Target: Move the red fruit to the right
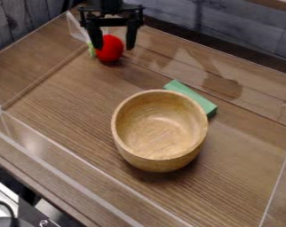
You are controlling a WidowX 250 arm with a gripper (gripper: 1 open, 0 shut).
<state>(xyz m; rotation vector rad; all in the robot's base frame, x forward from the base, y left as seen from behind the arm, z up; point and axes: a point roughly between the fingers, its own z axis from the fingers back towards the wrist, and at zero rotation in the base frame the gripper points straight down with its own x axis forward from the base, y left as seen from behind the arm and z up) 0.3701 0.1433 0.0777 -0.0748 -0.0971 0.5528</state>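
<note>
Wooden tabletop (62, 97). Wooden bowl (160, 130), near, right of fruit. Claw (112, 46) far left, fingers spread around red fruit (110, 50); grip unproven. Green block (192, 99), right. Closing off-centre could squirt smooth fruit away, rolling.

The bowl (160, 130) stands on the table (62, 97), in the front part of the view. Just behind it, a little to the right, lies the block (191, 100). The fruit (110, 48) is well behind the bowl and to the left, between the fingers (96, 39) of the gripper (114, 43).
</note>
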